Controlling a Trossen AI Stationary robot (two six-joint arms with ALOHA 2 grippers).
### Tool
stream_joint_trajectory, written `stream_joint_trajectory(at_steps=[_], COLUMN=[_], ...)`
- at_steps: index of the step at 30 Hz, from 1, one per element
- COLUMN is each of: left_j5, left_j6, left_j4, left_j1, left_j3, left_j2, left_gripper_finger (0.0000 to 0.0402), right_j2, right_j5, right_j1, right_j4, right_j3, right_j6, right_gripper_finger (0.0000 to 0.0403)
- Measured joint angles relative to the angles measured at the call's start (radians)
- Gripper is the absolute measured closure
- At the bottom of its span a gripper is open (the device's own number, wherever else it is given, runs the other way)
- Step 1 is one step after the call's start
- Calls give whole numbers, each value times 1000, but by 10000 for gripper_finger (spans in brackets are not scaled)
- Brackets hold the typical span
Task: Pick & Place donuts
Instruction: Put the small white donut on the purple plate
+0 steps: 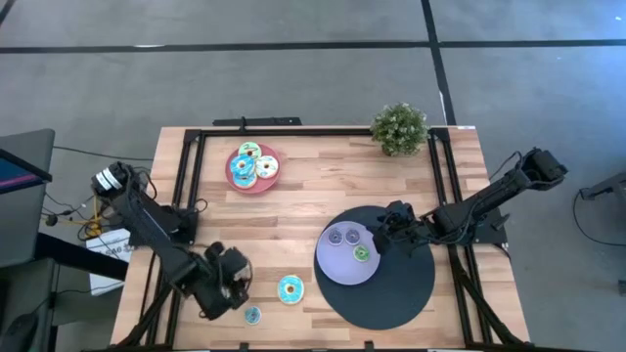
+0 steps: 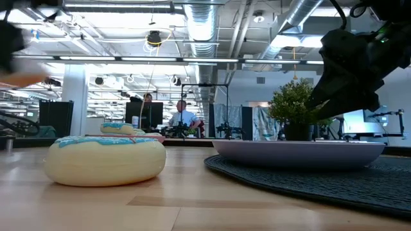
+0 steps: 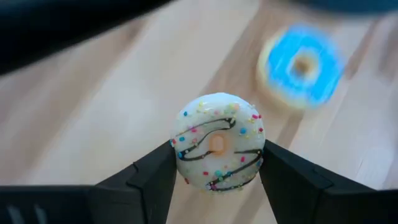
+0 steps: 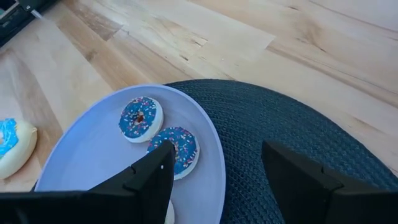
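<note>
The left gripper (image 3: 217, 180) is pinching a small cream donut (image 3: 217, 141) with dark stripes and sprinkles, above the wooden table (image 1: 313, 176). A bigger teal donut (image 1: 290, 289) is lying just beside (matte, smooth). The right gripper (image 4: 214, 171) is hovering spread over the lavender plate (image 4: 93, 149), which is holding two blue donuts (image 4: 140, 118) on a woven dark mat (image 4: 280, 130).

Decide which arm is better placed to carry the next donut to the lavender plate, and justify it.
Left. Its gripper is shut on a small white sprinkled donut, while the right gripper hangs open and empty over the lavender plate.
</note>
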Motion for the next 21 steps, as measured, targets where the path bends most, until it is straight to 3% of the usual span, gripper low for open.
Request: stream_joint_trajectory(at_steps=[6, 14, 21], left_j5=[-135, 133, 300], left_j6=[416, 957, 1079], left_j4=[138, 500, 407], left_j1=[189, 496, 579], left_j3=[43, 116, 329], left_j2=[-26, 78, 341], left_gripper_finger=[194, 194, 194], right_j2=[0, 0, 0], right_j5=[-3, -3, -4], right_j1=[-1, -1, -1], right_j4=[32, 44, 50], right_j3=[0, 0, 0], right_j6=[-50, -70, -69], right_gripper_finger=[172, 172, 172])
